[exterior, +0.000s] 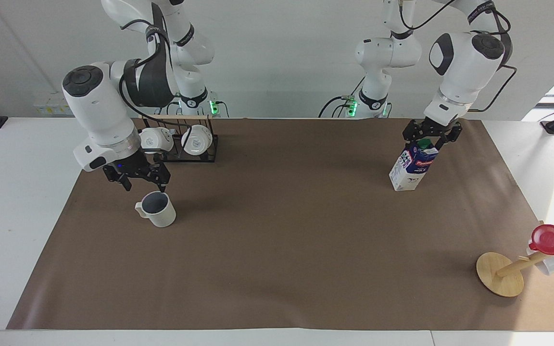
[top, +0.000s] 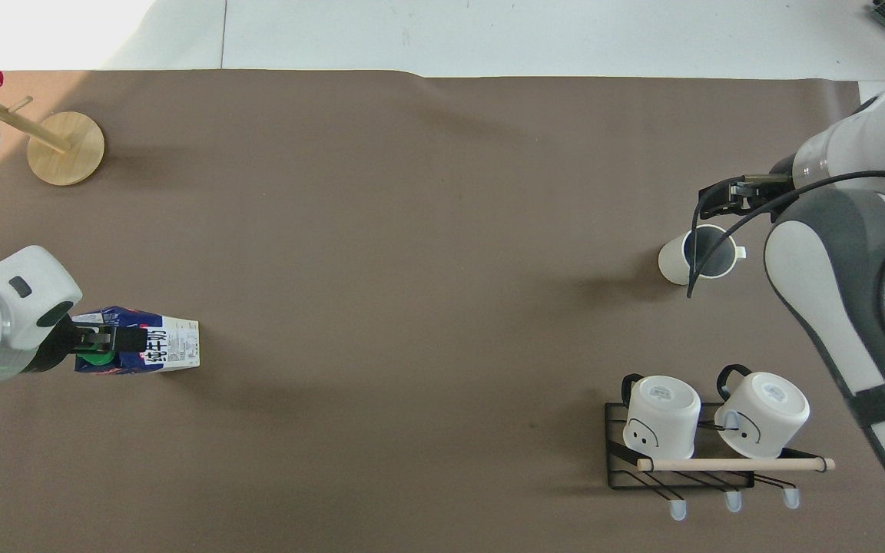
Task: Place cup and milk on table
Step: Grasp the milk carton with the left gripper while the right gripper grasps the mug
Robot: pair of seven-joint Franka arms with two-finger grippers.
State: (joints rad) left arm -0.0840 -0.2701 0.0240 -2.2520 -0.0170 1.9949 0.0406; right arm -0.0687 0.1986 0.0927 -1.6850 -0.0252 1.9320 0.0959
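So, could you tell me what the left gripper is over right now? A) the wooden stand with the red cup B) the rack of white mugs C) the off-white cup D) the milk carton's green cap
D: the left gripper, fingers open, hangs just over the milk carton at its green cap.

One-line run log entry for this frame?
right gripper: open, over cup | left gripper: open, astride milk cap | cup and milk on table
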